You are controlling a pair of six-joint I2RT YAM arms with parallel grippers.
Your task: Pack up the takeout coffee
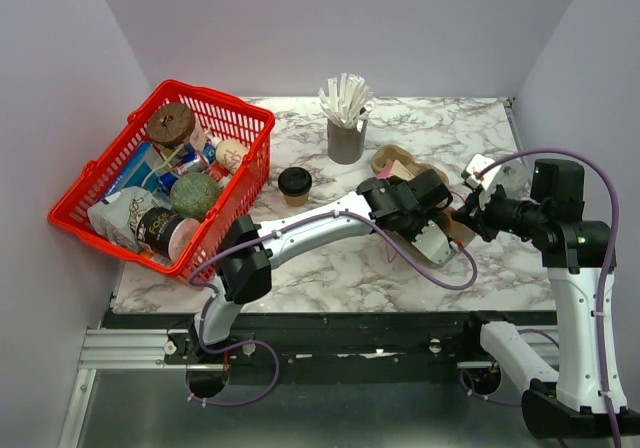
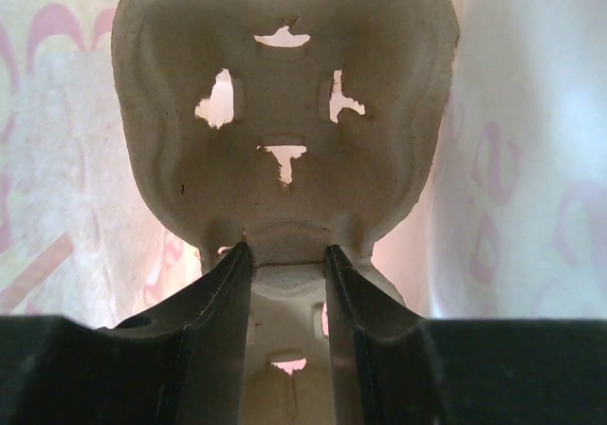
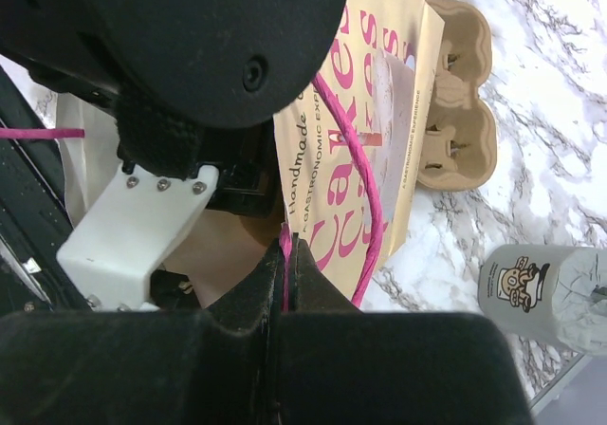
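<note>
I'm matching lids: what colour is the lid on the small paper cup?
Black. The lid shows best in the top external view.

A red basket (image 1: 258, 163) full of groceries sits at the 9 o'clock edge of the marbled surface (image 1: 330, 273). A grey cup (image 1: 346, 143) of white sticks stands toward 12 o'clock. At its 4 o'clock, just beside it, lies a brown pulp carrier (image 1: 390, 156), partly covered by a pink-lettered paper bag (image 3: 379, 112).

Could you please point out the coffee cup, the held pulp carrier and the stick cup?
coffee cup (image 1: 294, 180), top external view, on its black lid.
pulp carrier (image 2: 283, 98), left wrist view, centre between its four slots.
stick cup (image 1: 346, 144), top external view, on its grey wall.
</note>
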